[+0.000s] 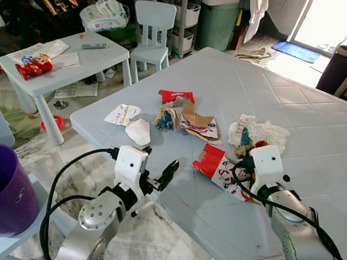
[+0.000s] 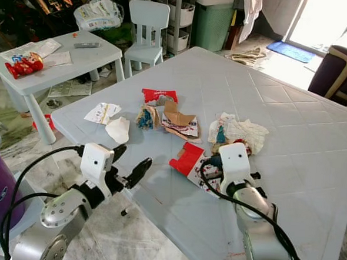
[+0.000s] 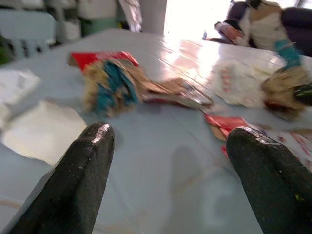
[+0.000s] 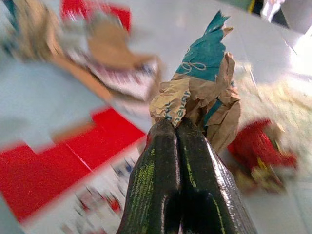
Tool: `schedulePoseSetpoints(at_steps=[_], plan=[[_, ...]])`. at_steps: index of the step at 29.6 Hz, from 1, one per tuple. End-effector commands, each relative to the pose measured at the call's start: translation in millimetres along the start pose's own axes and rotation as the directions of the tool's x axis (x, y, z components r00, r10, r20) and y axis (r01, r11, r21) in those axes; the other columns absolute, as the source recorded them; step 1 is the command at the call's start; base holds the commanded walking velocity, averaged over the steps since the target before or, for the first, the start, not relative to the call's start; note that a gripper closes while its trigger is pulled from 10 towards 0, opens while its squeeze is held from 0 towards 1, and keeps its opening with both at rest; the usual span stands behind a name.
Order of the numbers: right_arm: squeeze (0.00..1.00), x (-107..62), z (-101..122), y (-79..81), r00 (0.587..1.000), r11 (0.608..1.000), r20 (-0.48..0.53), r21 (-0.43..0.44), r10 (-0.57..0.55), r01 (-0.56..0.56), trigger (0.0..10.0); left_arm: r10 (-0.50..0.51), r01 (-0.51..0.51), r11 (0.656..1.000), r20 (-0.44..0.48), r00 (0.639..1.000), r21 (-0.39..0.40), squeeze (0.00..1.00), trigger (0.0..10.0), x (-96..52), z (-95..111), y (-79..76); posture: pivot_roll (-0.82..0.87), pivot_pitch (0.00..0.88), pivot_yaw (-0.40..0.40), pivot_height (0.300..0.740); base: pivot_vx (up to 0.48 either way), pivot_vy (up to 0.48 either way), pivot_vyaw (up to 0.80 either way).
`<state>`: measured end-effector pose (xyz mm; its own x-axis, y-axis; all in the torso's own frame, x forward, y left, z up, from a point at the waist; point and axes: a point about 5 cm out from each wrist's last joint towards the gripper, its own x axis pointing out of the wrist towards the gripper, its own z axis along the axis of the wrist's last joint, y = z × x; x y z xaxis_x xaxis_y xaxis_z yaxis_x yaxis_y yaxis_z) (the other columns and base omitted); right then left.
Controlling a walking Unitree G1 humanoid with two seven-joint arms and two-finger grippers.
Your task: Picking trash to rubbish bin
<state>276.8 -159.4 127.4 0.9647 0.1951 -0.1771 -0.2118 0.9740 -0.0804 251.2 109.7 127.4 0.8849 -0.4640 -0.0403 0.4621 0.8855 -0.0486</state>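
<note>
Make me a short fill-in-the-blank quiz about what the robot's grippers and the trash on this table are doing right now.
1. The right gripper is shut on a crumpled brown and ____ paper wrapper.
2. The left gripper has its fingers ____, holding nothing.
3. The rubbish bin on the robot's left is ____ in colour.

Missing words: teal; open; purple

The right gripper (image 4: 178, 131) hides the lower end of the crumpled brown-and-teal paper (image 4: 204, 92) it pinches. Both wrist views are motion-blurred, so print on the red-and-white carton (image 4: 58, 170) stays unreadable. The purple bin (image 1: 2, 190) is cut off by the left edge.
</note>
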Motion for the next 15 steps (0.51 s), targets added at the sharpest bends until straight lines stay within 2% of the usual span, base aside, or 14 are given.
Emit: schedulePoseSetpoints(at_steps=[1,3,7,11,15], plan=[[0.0,-0.8,14,-2.5,0.997,1.0,0.075,0.016,-0.001,0.0,0.0,0.053,-0.053,0.998,0.013,0.999,0.033,0.0,10.0,2.3,2,6.8,0.01,0.01,-0.057,0.74,0.0,0.0,0.0],[0.0,-0.9,22,0.1,0.994,0.999,0.111,0.038,0.008,-0.012,0.0,0.133,-0.134,0.986,0.02,0.991,0.094,0.0,10.0,4.4,4,17.6,0.01,0.009,-0.053,0.74,0.0,0.0,0.0],[0.0,-2.1,31,3.6,0.988,0.998,0.152,0.059,0.023,-0.033,0.0,0.233,-0.234,0.961,0.023,0.972,0.149,0.0,10.0,6.5,3,33.8,0.0,0.007,-0.051,0.74,0.0,0.0,0.0],[0.0,-2.5,35,5.3,0.985,0.996,0.17,0.076,0.031,-0.044,0.0,0.251,-0.251,0.955,0.022,0.968,0.158,0.0,10.0,10.7,3,40.3,0.0,0.008,-0.049,0.74,0.0,0.0,0.0],[0.0,-6.1,45,9.4,0.978,0.985,0.199,0.145,0.067,-0.097,0.0,0.256,-0.256,0.95,0.022,0.966,0.178,0.0,10.0,21.6,-1,47.2,-0.02,0.015,-0.048,0.74,0.0,0.0,0.0]])
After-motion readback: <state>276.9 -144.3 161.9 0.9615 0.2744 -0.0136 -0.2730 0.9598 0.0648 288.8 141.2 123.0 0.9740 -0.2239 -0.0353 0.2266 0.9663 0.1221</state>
